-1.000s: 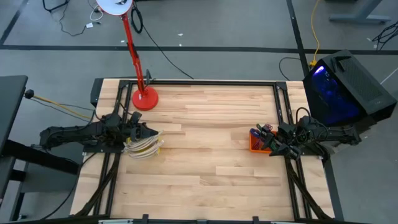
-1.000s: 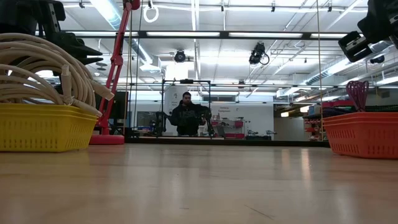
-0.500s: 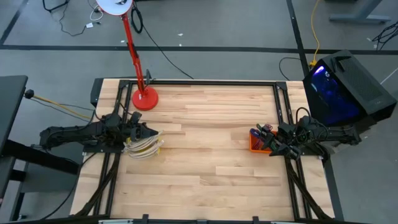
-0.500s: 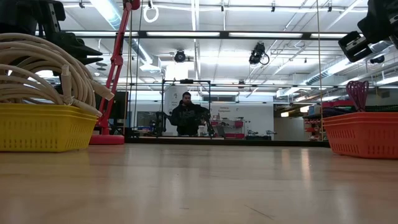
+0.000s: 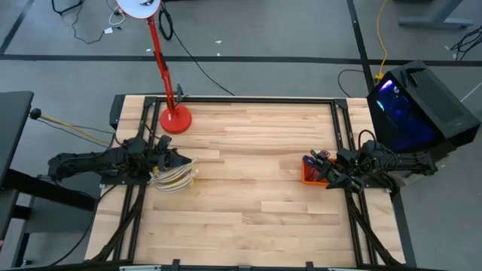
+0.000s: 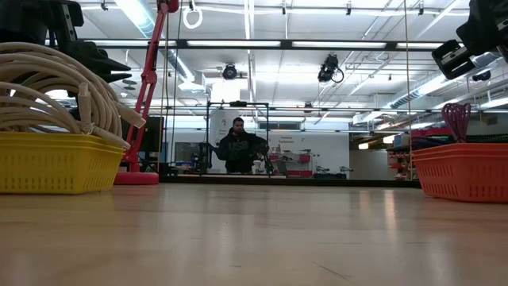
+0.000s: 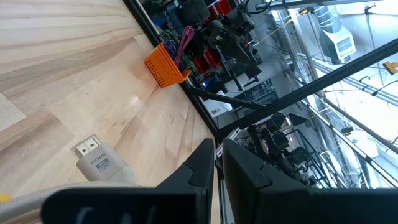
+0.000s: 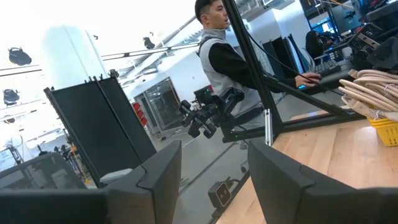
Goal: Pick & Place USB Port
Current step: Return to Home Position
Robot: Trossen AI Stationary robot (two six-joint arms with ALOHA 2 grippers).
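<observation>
Pale wood planks form the table [image 5: 248,188]. A black frame [image 5: 256,99] runs along its far edge and both sides. The red lamp [image 5: 175,118] stands with its base on the far left corner of the wood, and its white head reaches out over the grey floor [image 5: 263,30].

The yellow bin [image 6: 48,163] sits at the left side, heaped with coiled light brown cables [image 6: 48,83] that rise above its rim. In the left wrist view, one HDMI plug [image 7: 99,163] shows against the wood. The left gripper [image 5: 179,160] is at the bin's far edge, over the coils. Its fingers stand close together with only a slit between them, gripping nothing.

The orange bin [image 6: 464,168] sits at the right side, well apart from the yellow one. A pink cable [image 6: 456,119] sticks up out of it. The right gripper [image 5: 330,179] is just beside this bin on its outer side, with its fingers partly open and empty.

A black computer case [image 5: 414,105], lit blue, stands off the table's far right corner. The low view shows the room behind: ceiling strip lights, racks, and a person in dark [image 6: 240,147] far off. The right wrist view shows a person in vest [image 8: 230,62] with a hand on a desk beyond the table's left side.
</observation>
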